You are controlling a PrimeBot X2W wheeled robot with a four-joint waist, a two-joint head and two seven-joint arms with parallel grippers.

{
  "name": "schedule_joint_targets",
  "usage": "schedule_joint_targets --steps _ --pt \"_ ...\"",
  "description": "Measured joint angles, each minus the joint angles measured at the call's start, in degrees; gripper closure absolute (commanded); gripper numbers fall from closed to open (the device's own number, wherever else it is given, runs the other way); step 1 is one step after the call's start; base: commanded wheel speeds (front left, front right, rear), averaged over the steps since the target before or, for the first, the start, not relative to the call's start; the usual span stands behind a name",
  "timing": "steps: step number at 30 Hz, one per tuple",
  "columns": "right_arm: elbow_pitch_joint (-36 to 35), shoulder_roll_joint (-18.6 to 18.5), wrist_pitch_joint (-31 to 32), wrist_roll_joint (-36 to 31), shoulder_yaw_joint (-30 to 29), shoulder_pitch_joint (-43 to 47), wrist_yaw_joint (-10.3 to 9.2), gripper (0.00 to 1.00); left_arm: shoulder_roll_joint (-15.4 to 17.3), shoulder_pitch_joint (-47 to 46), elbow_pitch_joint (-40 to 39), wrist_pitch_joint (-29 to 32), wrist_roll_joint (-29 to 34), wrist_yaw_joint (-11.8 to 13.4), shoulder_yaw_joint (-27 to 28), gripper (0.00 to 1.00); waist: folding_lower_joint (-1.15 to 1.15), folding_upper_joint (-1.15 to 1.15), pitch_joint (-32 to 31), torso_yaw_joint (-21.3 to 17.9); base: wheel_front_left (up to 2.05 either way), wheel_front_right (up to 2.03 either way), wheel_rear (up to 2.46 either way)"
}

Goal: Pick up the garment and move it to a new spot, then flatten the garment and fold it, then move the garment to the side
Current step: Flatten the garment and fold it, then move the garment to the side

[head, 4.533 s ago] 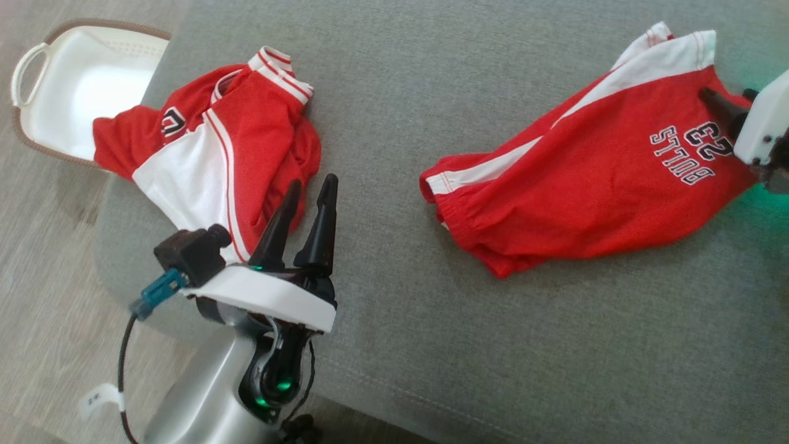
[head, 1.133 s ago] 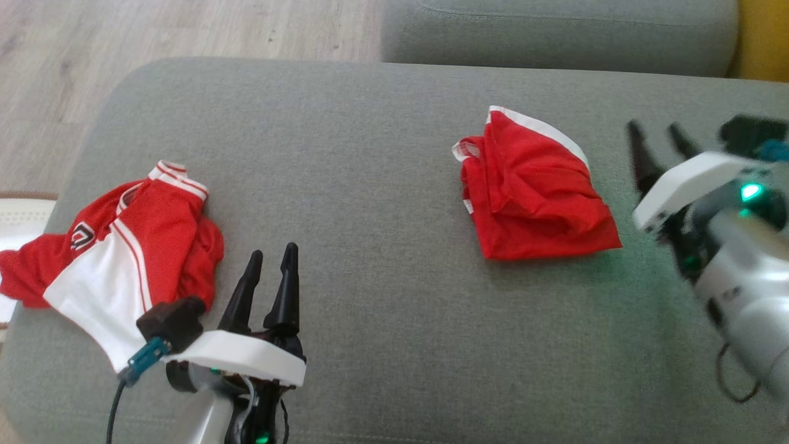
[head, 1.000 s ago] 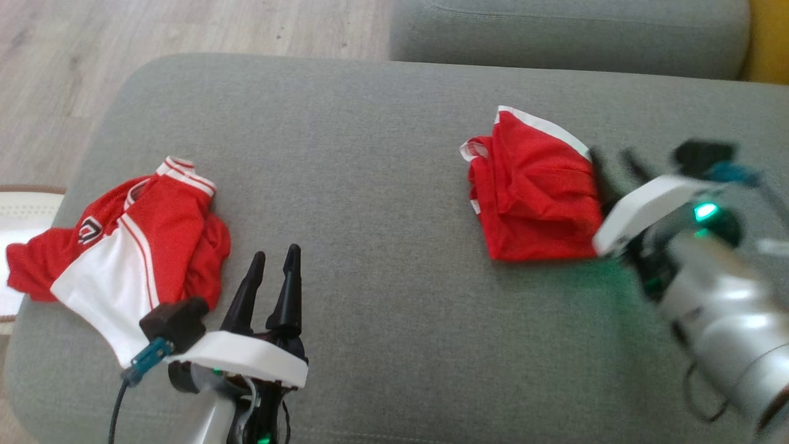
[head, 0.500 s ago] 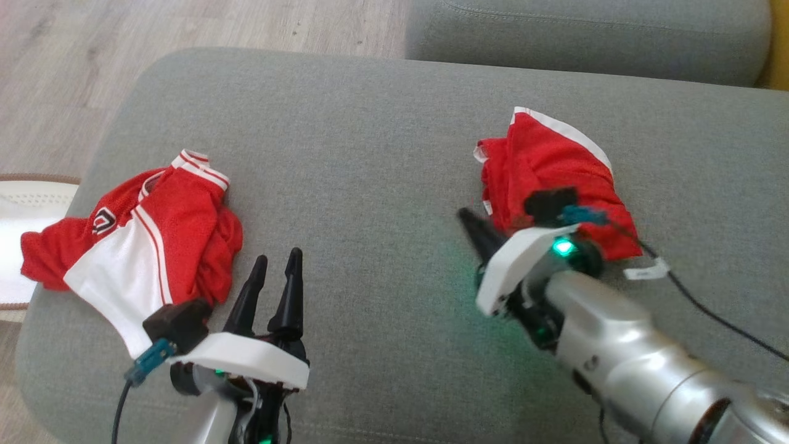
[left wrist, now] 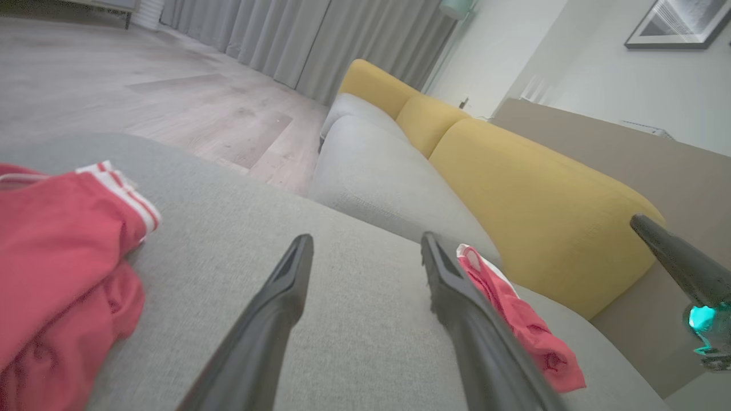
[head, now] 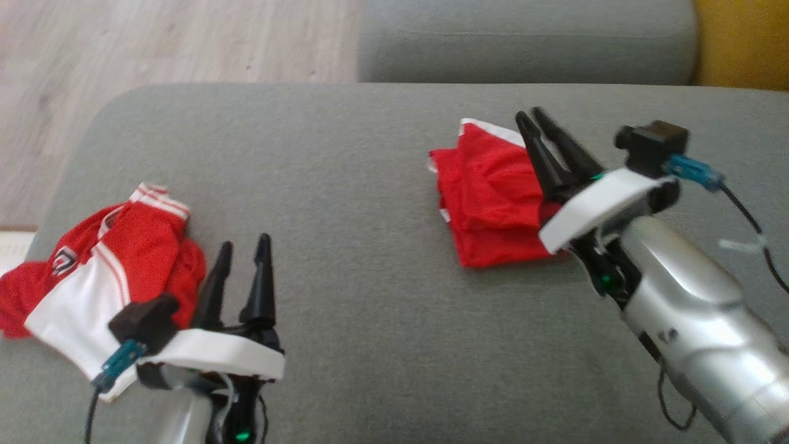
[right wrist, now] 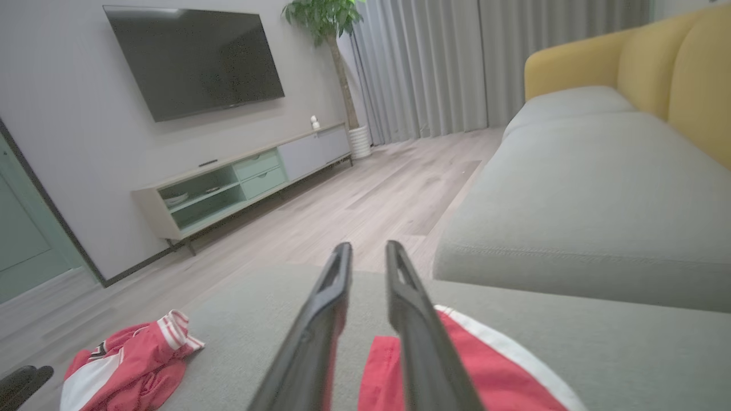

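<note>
In the head view, the folded red garment (head: 487,209) lies on the right half of the grey cushion (head: 345,185), white trim along its far edge. The right hand (head: 529,114) reaches over the garment's right side, with its fingers pointing away past the far edge. They are all but clenched, with only a slit between them, and they grasp nothing. The left hand (head: 245,243) sits at the lower left, well apart from that garment. Its fingers are spread and empty, just beside a crumpled red-and-white garment (head: 117,271).

In the left wrist view, the left hand (left wrist: 365,240) is released, with bare cushion between its fingers. The folded red garment (left wrist: 514,308) lies beyond the finger on that view's right. The crumpled red-and-white garment (left wrist: 57,257) is at the left edge. One of the right hand's fingers (left wrist: 679,265) juts in at the right, in front of the yellow backrest (left wrist: 542,188).

In the right wrist view, the right hand (right wrist: 368,246) shows two nearly parallel fingers with a thin gap between them. The folded red garment (right wrist: 514,388) lies beneath them, but I cannot tell whether they touch it. The crumpled red-and-white garment (right wrist: 125,359) lies far off at the lower left.
</note>
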Motion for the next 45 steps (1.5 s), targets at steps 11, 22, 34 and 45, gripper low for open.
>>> schedule_joint_targets --steps 11,22,34,45 --pt "-11.01 -1.20 -0.12 -20.58 -24.69 16.34 0.00 0.00 2.04 1.26 -5.06 0.00 10.14 1.57 5.99 0.00 0.00 0.00 -2.28 -7.57 0.00 0.00 0.00" --pt "-14.06 6.99 0.79 -31.94 -40.96 32.49 0.00 0.00 1.87 3.92 -6.58 0.00 21.73 2.49 6.67 0.00 0.00 0.00 -2.35 -10.51 0.00 0.00 0.00" --pt "-17.41 8.26 5.37 -34.68 -43.19 33.66 0.00 0.00 0.66 4.61 -6.64 0.00 23.56 0.97 7.04 0.00 0.00 0.00 -2.04 -9.38 0.00 0.00 0.00" --pt "-6.87 7.05 20.90 -25.61 -38.86 15.28 0.00 0.00 0.24 2.88 -6.36 0.00 23.53 0.20 6.05 0.00 0.00 0.00 1.84 -4.95 0.00 0.00 0.00"
